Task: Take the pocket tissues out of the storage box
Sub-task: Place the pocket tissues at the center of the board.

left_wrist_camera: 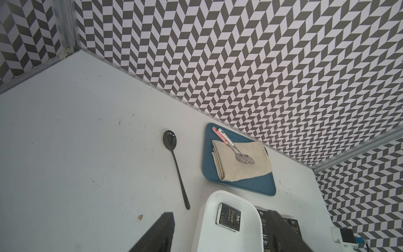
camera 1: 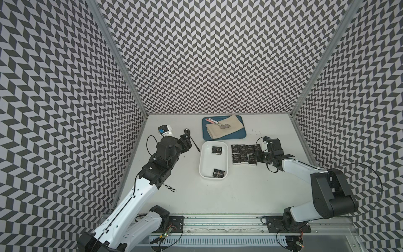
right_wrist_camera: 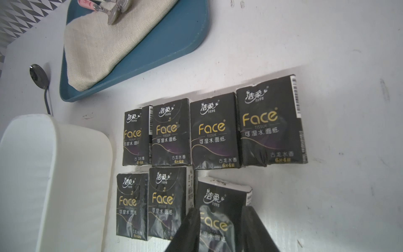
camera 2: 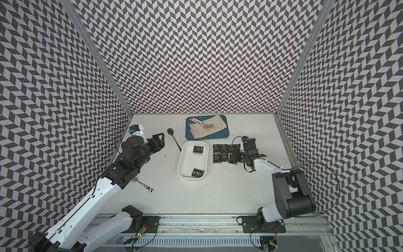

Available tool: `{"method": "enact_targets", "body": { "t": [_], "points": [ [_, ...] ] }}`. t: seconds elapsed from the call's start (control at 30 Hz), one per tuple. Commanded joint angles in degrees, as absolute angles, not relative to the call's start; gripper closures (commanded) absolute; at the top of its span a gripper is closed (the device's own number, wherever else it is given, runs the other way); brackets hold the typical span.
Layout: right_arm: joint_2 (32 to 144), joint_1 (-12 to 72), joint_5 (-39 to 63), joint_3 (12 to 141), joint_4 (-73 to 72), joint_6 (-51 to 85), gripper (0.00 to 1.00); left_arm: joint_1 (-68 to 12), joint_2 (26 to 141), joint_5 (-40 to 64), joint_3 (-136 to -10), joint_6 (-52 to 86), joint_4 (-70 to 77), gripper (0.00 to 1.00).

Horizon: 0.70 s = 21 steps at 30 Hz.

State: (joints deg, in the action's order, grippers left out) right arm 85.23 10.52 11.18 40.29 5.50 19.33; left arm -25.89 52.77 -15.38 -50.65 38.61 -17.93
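**Two packets in the box, seven laid out beside it**

The left gripper (camera 2: 161, 138) hangs over the surface. In the left wrist view its fingers (left_wrist_camera: 161, 231) stand moderately apart and nothing is between them. Under the left arm, toward the left edge, lies a utensil with a black-and-white patterned handle (camera 2: 147, 187). A black spoon (camera 2: 174, 139) lies on the surface between the left gripper and the storage box (camera 1: 208, 162).

The storage box stands about in the middle of the surface. Two of the pocket tissues (right_wrist_camera: 213, 131) are inside it: a far packet (camera 1: 217, 150) at its far end and a near packet (camera 1: 218, 173) in its near right corner. Behind the box, at the far edge, a blue tray (camera 1: 205, 133) carries a folded beige cloth (camera 1: 229, 128), and two spoons (camera 1: 221, 126) lie on the cloth.

To the right of the box seven packets lie on the surface in two rows, four in the far row and three in the near row. The right gripper (right_wrist_camera: 220, 209) is at the last packet (right_wrist_camera: 218, 194) of the near row, which sits a little askew. Its fingers (right_wrist_camera: 187, 231) stand narrow on both sides of this packet. Whether they press it cannot be told.
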Motion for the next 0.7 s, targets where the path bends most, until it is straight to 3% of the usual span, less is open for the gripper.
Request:
{"method": "enact_targets", "body": {
  "t": [0.0, 0.67],
  "points": [
    [86.8, 10.0, 10.5, 40.0, 3.8, 19.7, 0.63, -26.2, 51.7, -16.1, -51.4, 37.9, -18.3, 0.29],
    [89.0, 9.8, 14.0, 39.3, 0.0, 20.3, 0.62, -26.2, 52.1, -16.4, -50.9, 38.1, -17.9, 0.28]
  ]
}}
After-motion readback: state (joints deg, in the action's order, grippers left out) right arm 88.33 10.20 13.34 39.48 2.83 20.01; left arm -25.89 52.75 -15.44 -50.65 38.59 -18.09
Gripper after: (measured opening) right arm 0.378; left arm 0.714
